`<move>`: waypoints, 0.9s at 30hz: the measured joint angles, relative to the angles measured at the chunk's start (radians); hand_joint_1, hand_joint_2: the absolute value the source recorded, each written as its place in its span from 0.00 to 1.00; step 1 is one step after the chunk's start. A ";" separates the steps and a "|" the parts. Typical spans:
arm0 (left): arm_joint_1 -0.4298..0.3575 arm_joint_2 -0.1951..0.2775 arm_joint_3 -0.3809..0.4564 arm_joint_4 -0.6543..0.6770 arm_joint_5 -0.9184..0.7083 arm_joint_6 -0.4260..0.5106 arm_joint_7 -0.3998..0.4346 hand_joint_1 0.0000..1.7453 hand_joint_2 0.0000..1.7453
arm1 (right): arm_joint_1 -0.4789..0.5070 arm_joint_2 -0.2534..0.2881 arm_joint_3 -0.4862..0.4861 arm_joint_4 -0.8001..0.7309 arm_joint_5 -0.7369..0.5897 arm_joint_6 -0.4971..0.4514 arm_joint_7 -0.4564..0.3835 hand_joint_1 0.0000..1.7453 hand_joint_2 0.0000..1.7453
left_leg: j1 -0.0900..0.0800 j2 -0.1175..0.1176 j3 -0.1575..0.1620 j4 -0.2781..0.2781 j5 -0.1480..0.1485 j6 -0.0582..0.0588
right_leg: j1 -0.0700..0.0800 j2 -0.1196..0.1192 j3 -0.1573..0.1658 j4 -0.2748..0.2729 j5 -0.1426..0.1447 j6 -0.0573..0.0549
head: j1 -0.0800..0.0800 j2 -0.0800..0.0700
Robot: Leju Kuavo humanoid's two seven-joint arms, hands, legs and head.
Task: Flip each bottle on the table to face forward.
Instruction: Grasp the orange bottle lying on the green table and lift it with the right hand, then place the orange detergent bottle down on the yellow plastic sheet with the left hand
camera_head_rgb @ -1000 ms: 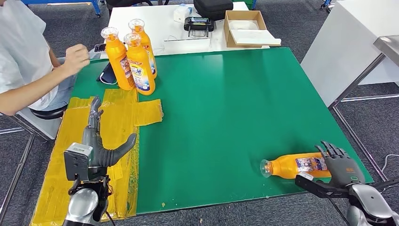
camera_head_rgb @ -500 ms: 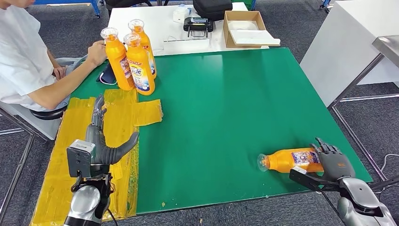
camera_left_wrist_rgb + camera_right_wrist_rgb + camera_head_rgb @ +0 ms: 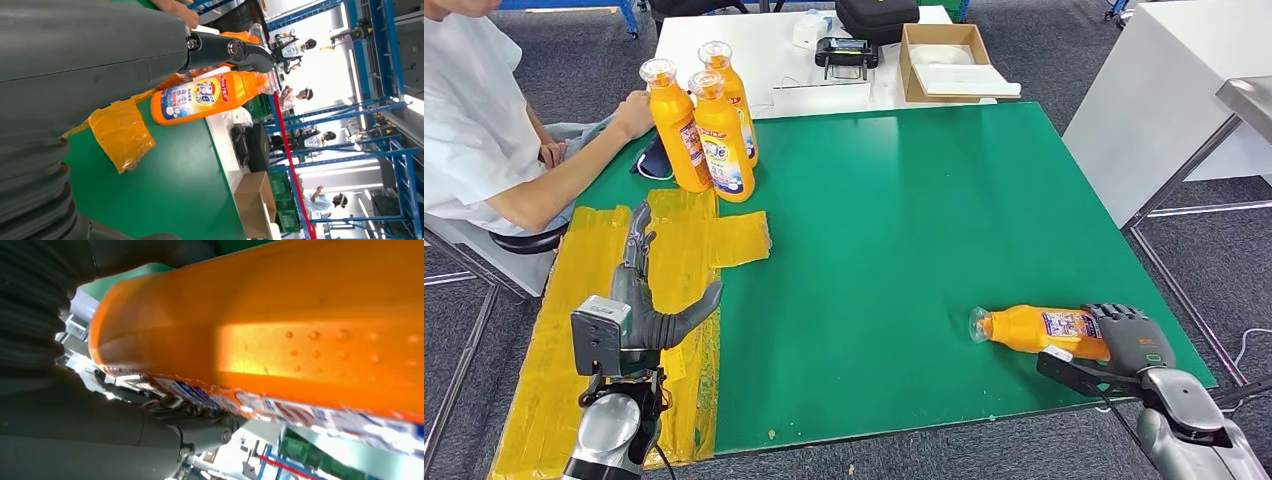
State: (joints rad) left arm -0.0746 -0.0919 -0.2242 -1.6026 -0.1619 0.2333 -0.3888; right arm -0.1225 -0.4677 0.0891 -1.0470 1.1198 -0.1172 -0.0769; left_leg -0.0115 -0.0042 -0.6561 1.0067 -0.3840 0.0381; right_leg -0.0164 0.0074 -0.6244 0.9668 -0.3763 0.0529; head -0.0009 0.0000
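An orange bottle [image 3: 1024, 328] lies on its side near the front right corner of the green mat [image 3: 904, 220], cap pointing left. My right hand [image 3: 1124, 345] grips its base end, fingers curled over the top and thumb underneath. The right wrist view has the bottle's orange body [image 3: 280, 325] pressed close against the hand. Three more orange bottles [image 3: 721, 135] stand upright together at the back left; one of them [image 3: 205, 97] appears in the left wrist view. My left hand [image 3: 649, 300] hovers open over the yellow taped area [image 3: 684, 240] at the front left, holding nothing.
A person [image 3: 484, 130] sits at the left edge with a hand beside the upright bottles. Behind the mat a white table carries a cardboard box [image 3: 949, 60], a black case [image 3: 879, 15] and a controller [image 3: 844, 50]. Another white table [image 3: 1164, 90] stands to the right.
My right hand has closed over the lying bottle's base, and the bottle has shifted slightly away from the front edge. The person's hand has moved in beside the upright bottles.
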 joint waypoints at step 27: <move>0.009 0.028 -0.095 0.019 0.147 -0.213 0.108 0.00 1.00 | 0.092 0.373 -0.054 -0.443 -0.551 -0.231 -0.210 1.00 1.00 | 0.002 0.000 -0.003 0.000 0.000 -0.001 | 0.002 0.000 -0.002 0.000 -0.001 0.000 | 0.000 0.000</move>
State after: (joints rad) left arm -0.0655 -0.0636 -0.3195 -1.5838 -0.0153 0.0199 -0.2810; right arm -0.0302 -0.0947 0.0352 -1.4898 0.5688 -0.3483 -0.2869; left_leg -0.0096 -0.0046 -0.6588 1.0066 -0.3844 0.0366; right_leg -0.0146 0.0073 -0.6269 0.9672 -0.3772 0.0525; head -0.0008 0.0000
